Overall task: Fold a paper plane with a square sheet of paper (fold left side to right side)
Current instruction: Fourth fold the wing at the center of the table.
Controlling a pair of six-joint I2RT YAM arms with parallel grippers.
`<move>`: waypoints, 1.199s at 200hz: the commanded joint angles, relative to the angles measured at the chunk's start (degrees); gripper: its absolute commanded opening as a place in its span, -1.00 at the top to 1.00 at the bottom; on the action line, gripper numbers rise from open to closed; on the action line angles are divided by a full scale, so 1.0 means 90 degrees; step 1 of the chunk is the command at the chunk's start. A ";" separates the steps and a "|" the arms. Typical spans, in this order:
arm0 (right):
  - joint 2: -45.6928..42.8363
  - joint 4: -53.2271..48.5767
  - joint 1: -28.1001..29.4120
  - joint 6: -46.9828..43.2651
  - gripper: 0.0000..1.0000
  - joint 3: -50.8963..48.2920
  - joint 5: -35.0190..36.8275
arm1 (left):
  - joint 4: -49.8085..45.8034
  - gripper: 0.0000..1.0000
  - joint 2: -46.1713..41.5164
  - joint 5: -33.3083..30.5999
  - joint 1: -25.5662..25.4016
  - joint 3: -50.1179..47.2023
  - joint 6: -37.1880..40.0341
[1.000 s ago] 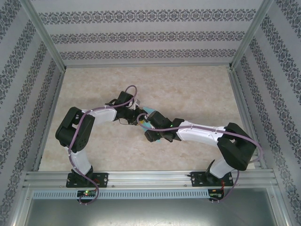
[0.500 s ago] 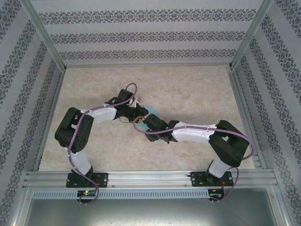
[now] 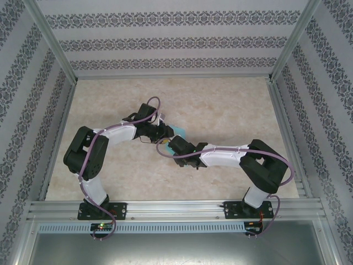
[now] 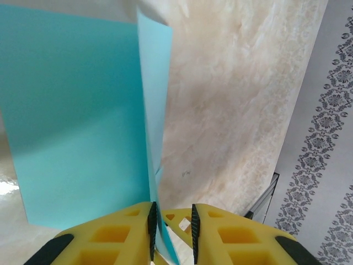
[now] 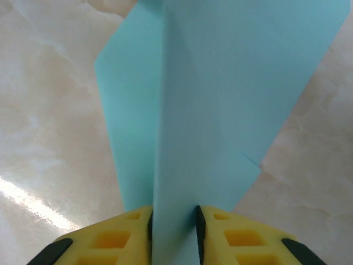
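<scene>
The square sheet of paper (image 3: 177,131) is light turquoise and peeks out between the two wrists at the table's middle. My left gripper (image 3: 161,134) and right gripper (image 3: 167,146) meet at it. In the left wrist view the paper (image 4: 77,110) lies flat at the left, and one raised flap runs edge-on into the left gripper (image 4: 171,212). The flap rests against the left pad, with a narrow gap to the right pad. In the right wrist view the paper (image 5: 220,83) has a raised flap that fills the gap of the right gripper (image 5: 174,215), whose pads stand slightly apart.
The beige marbled table (image 3: 220,105) stretches wide on all sides of the paper. Patterned walls and an aluminium frame (image 3: 287,38) enclose it. Both arm bases sit on the rail (image 3: 176,210) at the near edge.
The right arm has swung left and forward toward the left gripper, and its jaws have narrowed round the paper flap. Less paper shows from above. The left arm has barely moved.
</scene>
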 commanded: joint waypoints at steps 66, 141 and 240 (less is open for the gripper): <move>0.0043 0.0210 0.0094 0.0162 0.74 -0.0337 0.0003 | -0.0774 0.25 -0.0718 -0.0186 0.0242 -0.0034 0.0418; -0.0047 0.0544 0.0024 0.0335 0.81 -0.0563 -0.0523 | -0.1342 0.04 -0.1420 -0.0283 0.0828 -0.0272 0.0773; -0.0351 0.1712 -0.1145 0.0857 0.84 -0.1334 -0.3038 | -0.0391 0.15 -0.1106 0.0149 0.0636 -0.1145 0.0405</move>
